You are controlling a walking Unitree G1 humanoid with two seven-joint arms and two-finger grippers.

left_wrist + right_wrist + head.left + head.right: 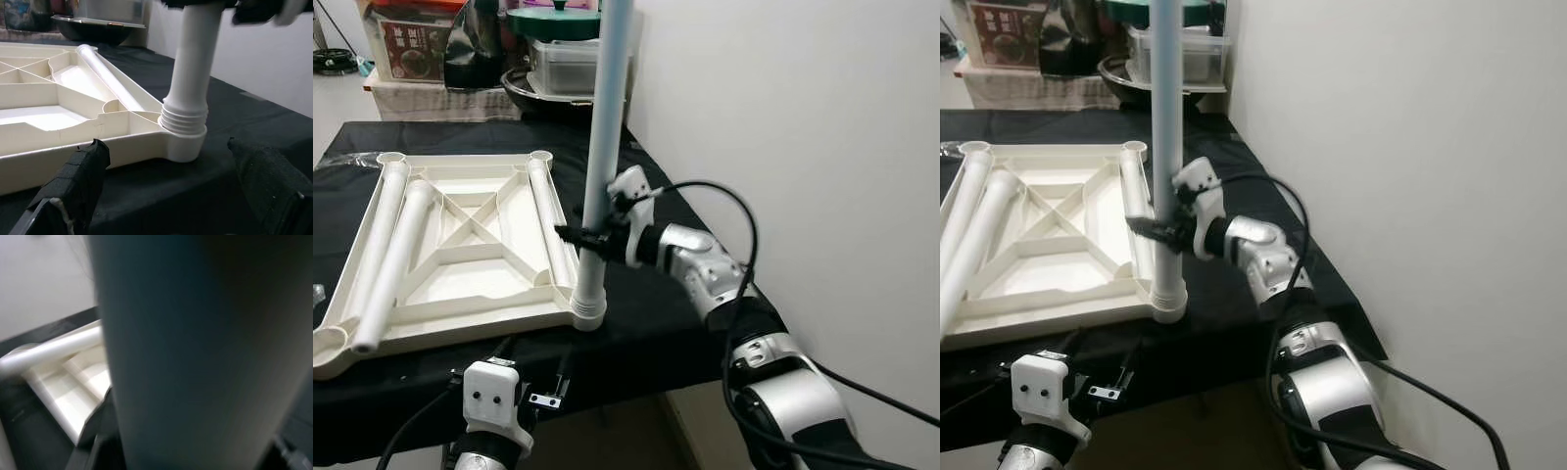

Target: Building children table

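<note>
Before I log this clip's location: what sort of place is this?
Probably a home's storage corner: a black-draped table against a white wall, with stacked boxes and lidded tubs behind.

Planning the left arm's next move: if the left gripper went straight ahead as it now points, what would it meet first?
Probably the tabletop's corner socket holding the upright leg, dead ahead between the left gripper's open fingers; depth is unclear.

Printed matter, none of it readable

A cardboard box [411, 44] at the far end, behind the black-draped table [636, 333], bears white characters on a dark red panel, too small and blurred to read; no other text shows.
</note>
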